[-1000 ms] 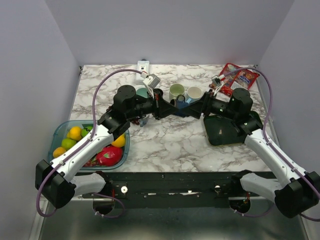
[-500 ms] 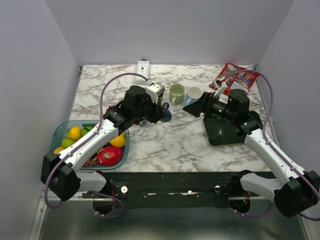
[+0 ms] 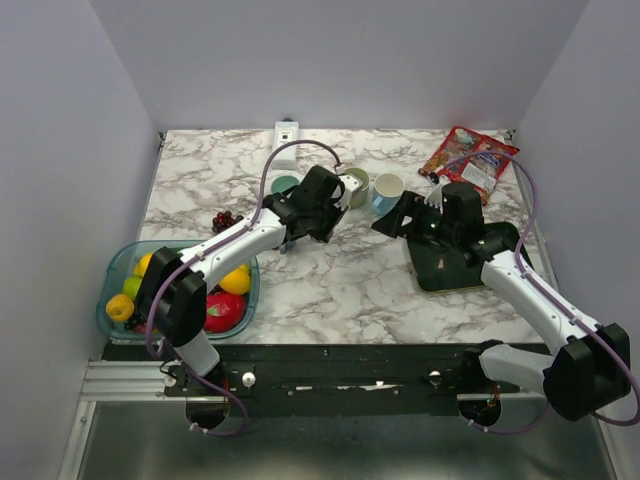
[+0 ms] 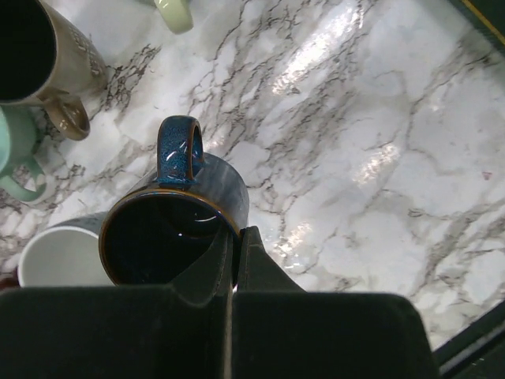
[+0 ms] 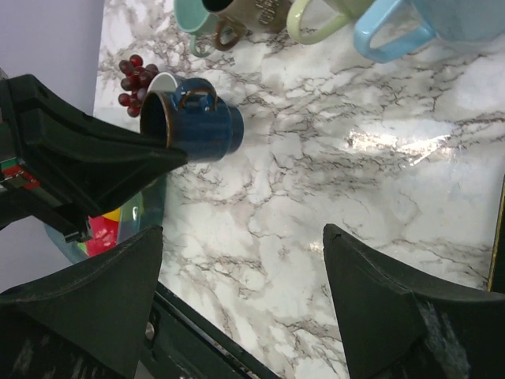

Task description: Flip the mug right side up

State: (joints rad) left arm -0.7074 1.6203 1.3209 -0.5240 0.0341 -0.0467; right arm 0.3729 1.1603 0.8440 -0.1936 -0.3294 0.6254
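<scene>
My left claw (image 4: 235,241) is pinched shut on the rim of the blue mug (image 4: 201,178), which hangs in the air above mid-table just near of the other mugs (image 4: 47,63), its mouth facing my wrist. My right claw (image 5: 243,230) gapes wide to the mug's right, holding nothing.

- mug (image 4: 207,183): smooth ceramic with a glossy glaze that catches highlights
- table (image 4: 379,158): polished marble-look top, glossy, with bright reflections
- left gripper (image 4: 235,237): jaws look like matt black plastic
- bin (image 3: 115,265): smooth, translucent plastic
- snack packet (image 3: 470,160): shiny, crinkled film
</scene>
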